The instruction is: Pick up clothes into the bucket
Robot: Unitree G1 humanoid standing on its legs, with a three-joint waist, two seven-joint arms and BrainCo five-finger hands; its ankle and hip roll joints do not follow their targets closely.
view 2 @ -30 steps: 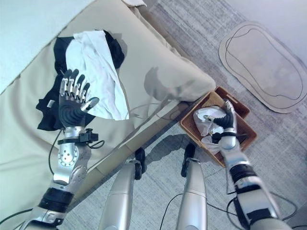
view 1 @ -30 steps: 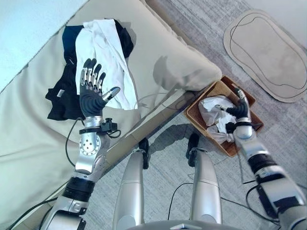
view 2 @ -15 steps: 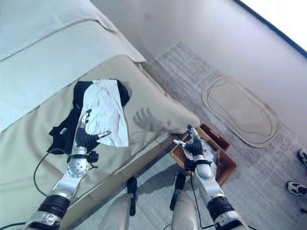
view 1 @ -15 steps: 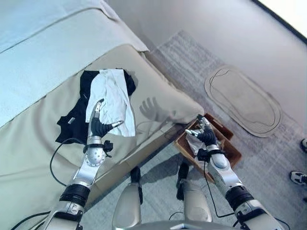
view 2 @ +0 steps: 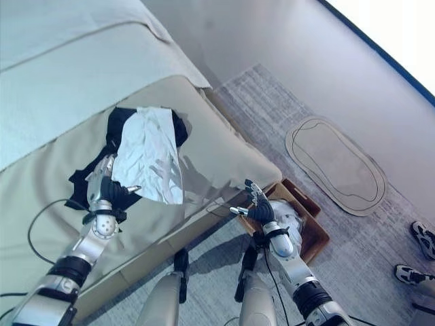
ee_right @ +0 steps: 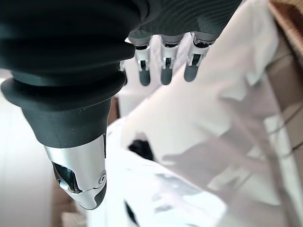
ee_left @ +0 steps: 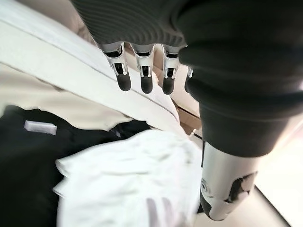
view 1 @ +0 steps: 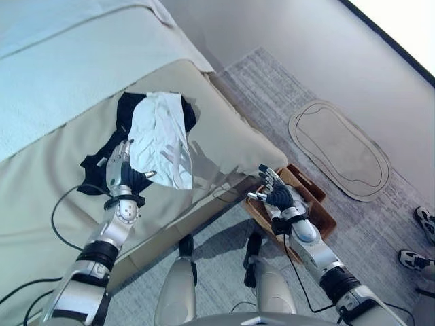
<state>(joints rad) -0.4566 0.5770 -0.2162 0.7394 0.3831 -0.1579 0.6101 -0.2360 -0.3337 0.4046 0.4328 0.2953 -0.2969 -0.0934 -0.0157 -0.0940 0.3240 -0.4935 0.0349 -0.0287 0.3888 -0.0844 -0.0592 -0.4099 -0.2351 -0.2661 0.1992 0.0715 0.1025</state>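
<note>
A white garment lies spread over a black garment on the beige bed cover. My left hand hovers at the white garment's near-left edge, open, with its fingers straight above the white garment and the black garment. A brown woven basket stands on the floor by the bed's corner. My right hand is open with fingers spread over the basket's near-left edge. White cloth lies in the basket below that hand.
The bed's rounded corner juts out between the clothes and the basket. An oval grey mat lies on the carpet beyond the basket. A person's shoes stand at the right edge. A pale blue sheet covers the bed's far part.
The camera has pulled back and shifted. My right hand has risen off the white cloth in the basket. My left hand has come lower by the clothes' edge.
</note>
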